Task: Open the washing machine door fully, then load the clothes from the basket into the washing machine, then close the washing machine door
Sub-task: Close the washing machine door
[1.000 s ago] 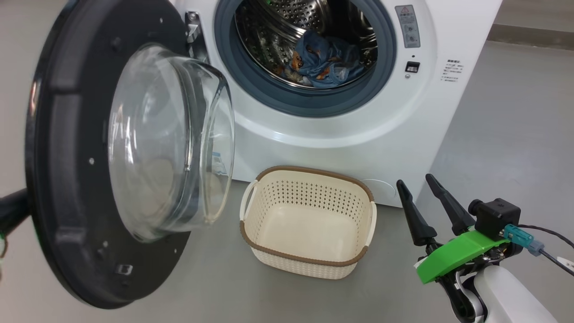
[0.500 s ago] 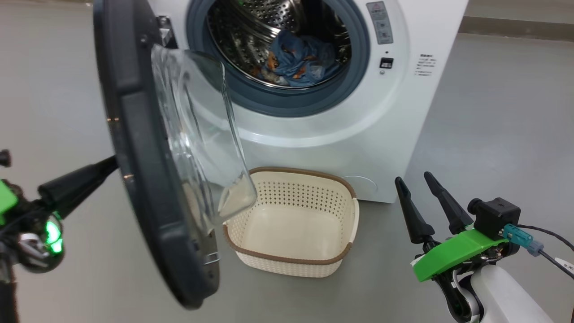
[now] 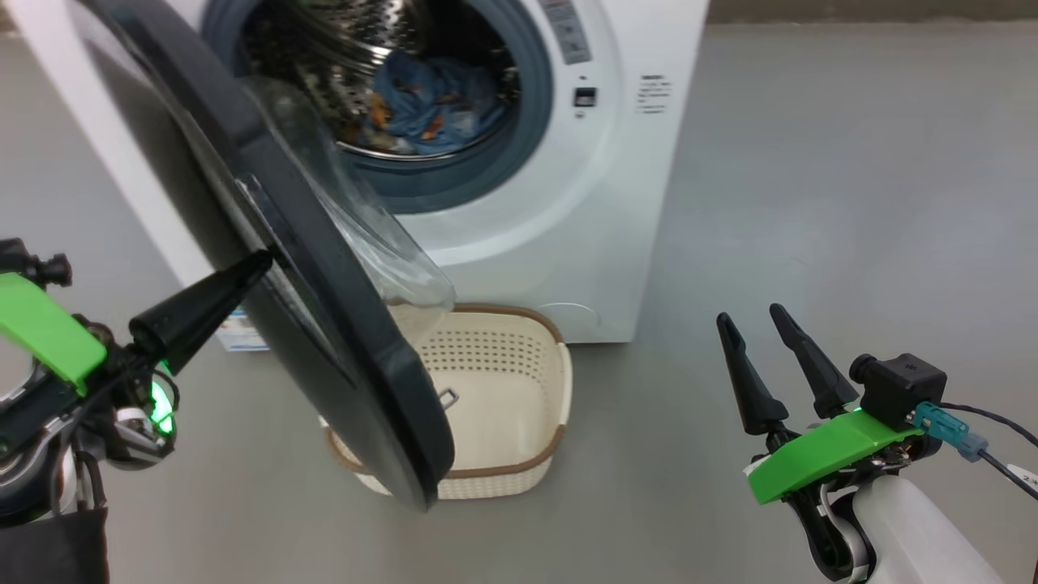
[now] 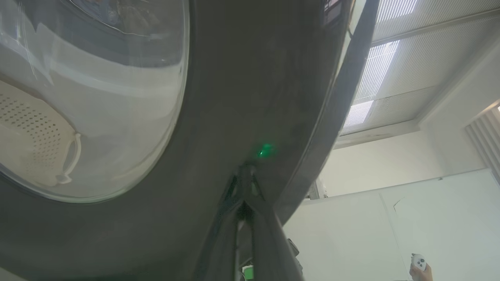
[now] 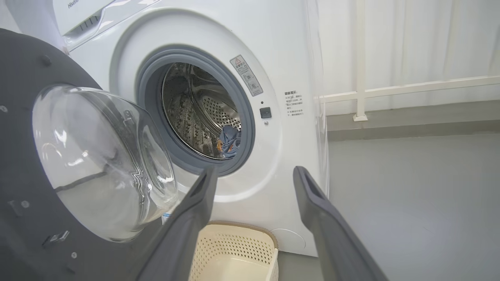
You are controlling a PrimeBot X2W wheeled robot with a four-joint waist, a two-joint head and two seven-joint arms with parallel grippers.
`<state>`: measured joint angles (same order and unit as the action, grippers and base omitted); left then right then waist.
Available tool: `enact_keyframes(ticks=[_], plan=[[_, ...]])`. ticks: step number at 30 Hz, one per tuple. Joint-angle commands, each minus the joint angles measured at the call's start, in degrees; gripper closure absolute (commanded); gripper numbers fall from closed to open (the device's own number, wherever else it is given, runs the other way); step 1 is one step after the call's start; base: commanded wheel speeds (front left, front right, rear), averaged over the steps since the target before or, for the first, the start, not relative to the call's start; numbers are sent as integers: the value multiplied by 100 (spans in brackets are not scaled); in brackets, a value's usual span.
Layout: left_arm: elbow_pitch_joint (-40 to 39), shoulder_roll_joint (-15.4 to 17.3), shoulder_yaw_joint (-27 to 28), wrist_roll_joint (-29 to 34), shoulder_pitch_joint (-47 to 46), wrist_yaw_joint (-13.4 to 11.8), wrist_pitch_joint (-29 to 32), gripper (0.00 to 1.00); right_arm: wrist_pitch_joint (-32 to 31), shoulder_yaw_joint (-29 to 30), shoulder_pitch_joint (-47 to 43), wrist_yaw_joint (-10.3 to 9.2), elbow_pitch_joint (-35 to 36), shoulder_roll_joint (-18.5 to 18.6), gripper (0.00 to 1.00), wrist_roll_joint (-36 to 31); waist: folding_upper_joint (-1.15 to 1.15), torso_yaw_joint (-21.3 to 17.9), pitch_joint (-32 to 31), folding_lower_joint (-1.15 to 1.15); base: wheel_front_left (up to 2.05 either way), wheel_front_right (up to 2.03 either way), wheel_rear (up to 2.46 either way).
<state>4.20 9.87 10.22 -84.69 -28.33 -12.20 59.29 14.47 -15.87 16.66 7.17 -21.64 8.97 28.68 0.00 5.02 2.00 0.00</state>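
Touching door (image 3: 324, 308) at nine o'clock with pinched-shut left gripper (image 3: 259, 263); holding right gripper (image 3: 749, 316) wide, empty, at four o'clock; clothes (image 3: 430, 101) inside machine (image 3: 616, 203) at twelve

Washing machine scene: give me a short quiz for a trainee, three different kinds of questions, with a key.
1. Fill in: the right pincer has jaws standing ____.
2. Which touches the washing machine door? A) left pincer B) right pincer C) neither.
3. True or false: the basket holds the clothes.
Key: 1 open. 2 A, its shut tip on the door's outer face. 3 false, they lie in the washing machine.
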Motion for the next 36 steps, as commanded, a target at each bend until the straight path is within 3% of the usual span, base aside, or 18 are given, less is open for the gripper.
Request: enact_keyframes(ticks=[1,10,18,36], plan=[[-124,100,134,100,-174,58,-64,100,52,-43,46,32,160,-19,0,-41,0,-441,116,0,0,0,0],[69,-17,281,225,-418,359,-538,100,52,-50,63,32,174,-49,0,-54,0,-1124,226,0,0,0,0],[250,-46,282,338,-555,525,-735,100,52,-47,80,32,208,-31,0,-65,0,-1408,332,0,0,0,0],[245,14,247,571,-558,736,-924,100,52,36,21,32,203,-32,0,-92,0,-1040,258,0,0,0,0]])
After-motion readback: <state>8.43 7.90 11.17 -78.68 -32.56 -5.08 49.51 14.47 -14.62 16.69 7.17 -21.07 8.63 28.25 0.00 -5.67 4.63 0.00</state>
